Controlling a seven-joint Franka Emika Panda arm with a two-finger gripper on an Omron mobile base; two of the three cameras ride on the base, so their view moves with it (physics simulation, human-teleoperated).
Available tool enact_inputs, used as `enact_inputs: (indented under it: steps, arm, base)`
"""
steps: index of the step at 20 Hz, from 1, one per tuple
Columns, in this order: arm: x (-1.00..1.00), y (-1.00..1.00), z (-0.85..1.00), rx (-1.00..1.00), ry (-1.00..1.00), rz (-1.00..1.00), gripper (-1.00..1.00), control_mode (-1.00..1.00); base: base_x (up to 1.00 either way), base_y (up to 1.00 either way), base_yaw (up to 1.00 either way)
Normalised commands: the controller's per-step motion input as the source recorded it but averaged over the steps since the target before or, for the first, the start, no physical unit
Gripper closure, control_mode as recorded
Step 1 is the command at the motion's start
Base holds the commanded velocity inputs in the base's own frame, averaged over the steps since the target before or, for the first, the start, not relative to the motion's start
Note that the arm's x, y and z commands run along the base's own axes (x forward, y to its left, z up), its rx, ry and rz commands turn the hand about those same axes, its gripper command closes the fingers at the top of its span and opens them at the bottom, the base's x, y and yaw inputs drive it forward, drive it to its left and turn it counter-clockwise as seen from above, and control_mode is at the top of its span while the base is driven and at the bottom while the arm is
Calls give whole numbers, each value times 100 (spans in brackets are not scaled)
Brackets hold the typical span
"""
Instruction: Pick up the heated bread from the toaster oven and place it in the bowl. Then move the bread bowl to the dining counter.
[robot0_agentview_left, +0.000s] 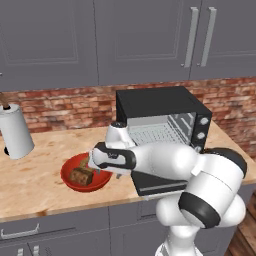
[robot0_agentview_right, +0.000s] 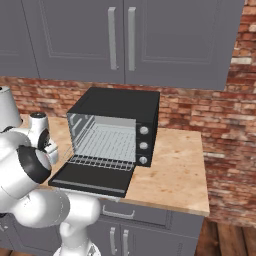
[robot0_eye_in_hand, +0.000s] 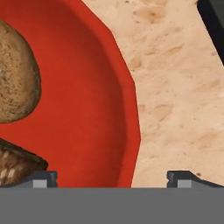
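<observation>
Hand view: the gripper (robot0_eye_in_hand: 111, 177) is spread wide, nothing clasped, above the bowl (robot0_eye_in_hand: 100, 109), where the heated bread (robot0_eye_in_hand: 15, 74) is laid.

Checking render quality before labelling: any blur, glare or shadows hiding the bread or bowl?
Left base view: bread sharp in the bowl, partly behind the arm. Hand view: close-up, coarse texture, bowl rim crisp. Right base view: oven evenly lit.
</observation>
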Motion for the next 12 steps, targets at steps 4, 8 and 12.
enact_inputs:
  steps: [4, 8, 12]
  arm:
    - [1, 11, -40, 0, 0, -6, -100, -100]
    - [0, 17, -59, 0, -3, -7, -100, -100]
    - [1, 3, -11, 0, -5, -4, 100, -100]
  base:
    - [0, 0, 0]
    - [0, 0, 0]
    - [0, 0, 0]
